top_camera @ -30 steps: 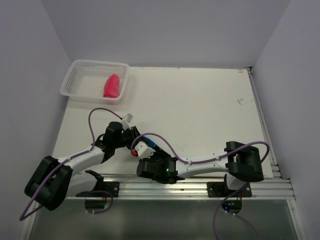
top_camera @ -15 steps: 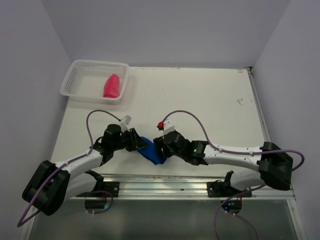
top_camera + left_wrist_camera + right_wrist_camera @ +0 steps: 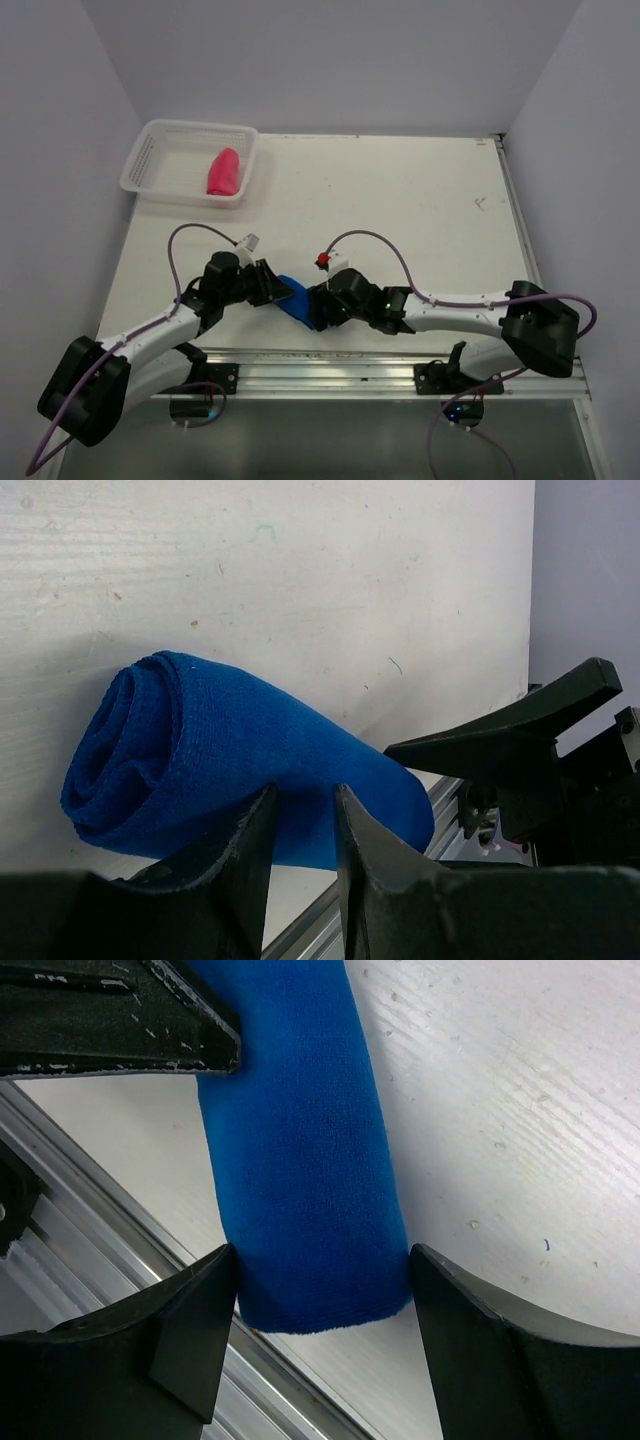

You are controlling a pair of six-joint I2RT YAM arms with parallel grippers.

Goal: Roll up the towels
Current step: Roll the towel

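The blue towel (image 3: 298, 300) lies rolled on the white table (image 3: 400, 220) near the front edge. In the left wrist view its spiral end (image 3: 120, 750) faces the camera. My left gripper (image 3: 277, 291) is partly open over the blue towel (image 3: 250, 750), with nothing pinched between its narrow fingertips (image 3: 262, 815). My right gripper (image 3: 320, 304) is open. Its fingers (image 3: 205, 1290) straddle the roll's other end (image 3: 310, 1210) with a little room on each side. The pink-red towel (image 3: 223, 172) lies rolled in the white mesh basket (image 3: 137, 165) at the back left.
An aluminium rail (image 3: 400, 366) runs along the table's front edge, just below the blue roll's end (image 3: 90, 1280). Purple cables loop over both arms. Grey walls close in the table on the left, back and right.
The right arm has swung out to the right and its gripper has turned at the towel's near end, jaws spreading wider. The left gripper has barely shifted.
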